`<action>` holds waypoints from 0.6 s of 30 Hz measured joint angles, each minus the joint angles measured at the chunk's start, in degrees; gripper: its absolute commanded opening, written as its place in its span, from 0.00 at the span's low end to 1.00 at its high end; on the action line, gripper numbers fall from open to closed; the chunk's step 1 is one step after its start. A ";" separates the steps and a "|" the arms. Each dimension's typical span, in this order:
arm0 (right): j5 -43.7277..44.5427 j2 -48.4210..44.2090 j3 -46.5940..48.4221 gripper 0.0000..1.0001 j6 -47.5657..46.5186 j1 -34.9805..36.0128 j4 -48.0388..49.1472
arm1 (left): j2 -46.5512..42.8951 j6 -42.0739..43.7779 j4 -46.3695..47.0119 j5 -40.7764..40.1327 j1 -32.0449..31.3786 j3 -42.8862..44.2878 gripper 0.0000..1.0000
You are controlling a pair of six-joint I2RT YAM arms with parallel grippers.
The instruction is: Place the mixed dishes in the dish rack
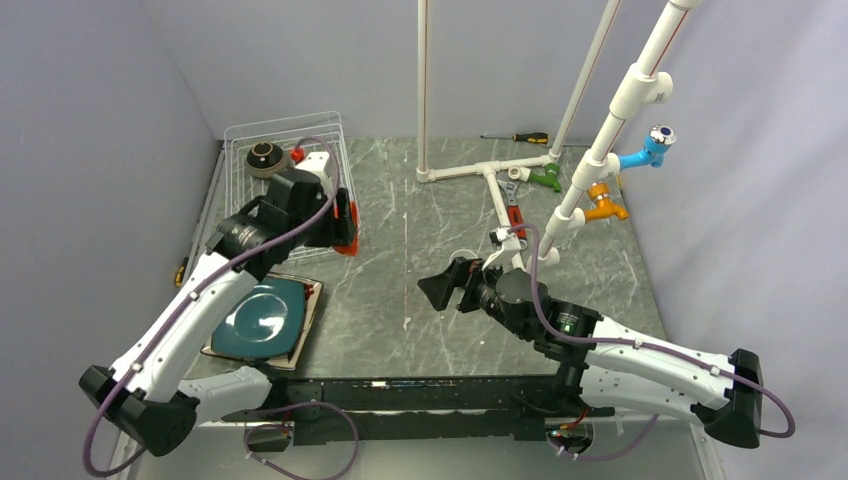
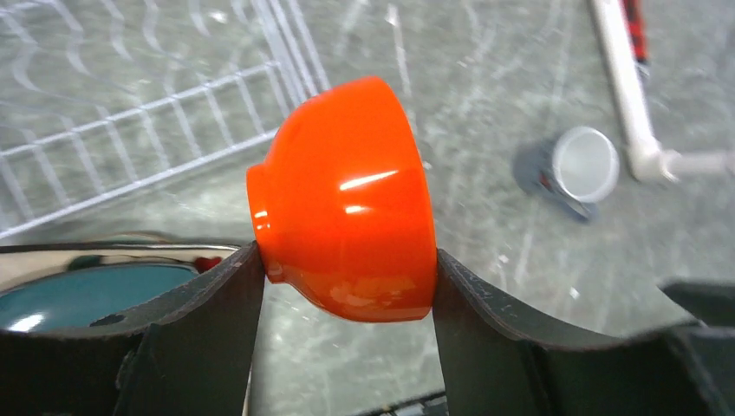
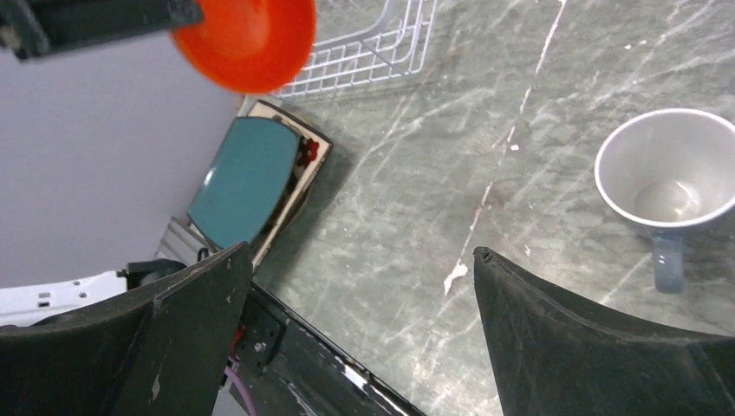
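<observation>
My left gripper (image 2: 345,260) is shut on the orange bowl (image 2: 347,195), one finger on each side, and holds it above the table just off the near right corner of the white wire dish rack (image 1: 285,150). A dark brown bowl (image 1: 266,158) sits inside the rack. The dark teal plate (image 1: 262,318) lies on the brown floral plate (image 1: 312,298) at the near left. My right gripper (image 3: 362,251) is open and empty over the bare middle of the table. In the right wrist view the orange bowl (image 3: 247,39) hangs at the top left, in front of the rack (image 3: 373,52).
A grey cup (image 3: 672,169) stands on the table to the right of my right gripper. The white pipe frame (image 1: 490,170) with coloured taps (image 1: 650,150) rises at the back right. A screwdriver (image 1: 515,137) and a red-handled tool (image 1: 512,205) lie near it.
</observation>
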 measured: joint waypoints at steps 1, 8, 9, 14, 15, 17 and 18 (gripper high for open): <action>-0.07 -0.15 0.00 0.99 -0.04 0.00 -0.48 | 1.01 1.14 0.02 -1.14 1.44 0.61 0.00; -1.51 -0.48 0.28 0.99 -1.68 0.00 -6.54 | 10.45 7.45 3.54 -9.46 8.07 4.50 0.00; -1.62 -0.59 0.57 1.00 -2.25 0.00 -7.67 | 11.69 8.35 4.46 -10.51 8.63 4.76 0.00; -1.66 -1.92 1.84 1.00 -4.74 -0.42 -10.25 | 20.61 13.73 9.27 -15.28 12.55 9.11 0.00; -1.66 -2.23 1.95 1.00 -5.20 -0.59 -10.40 | 23.06 15.34 10.38 -16.15 13.46 10.82 0.00; -1.66 -2.78 2.05 1.00 -5.84 -1.01 -10.84 | 26.99 17.77 12.81 -17.07 14.69 13.40 0.00; -1.66 -3.06 2.05 1.00 -6.10 -1.22 -11.21 | 29.20 19.39 14.60 -17.42 15.37 14.73 0.00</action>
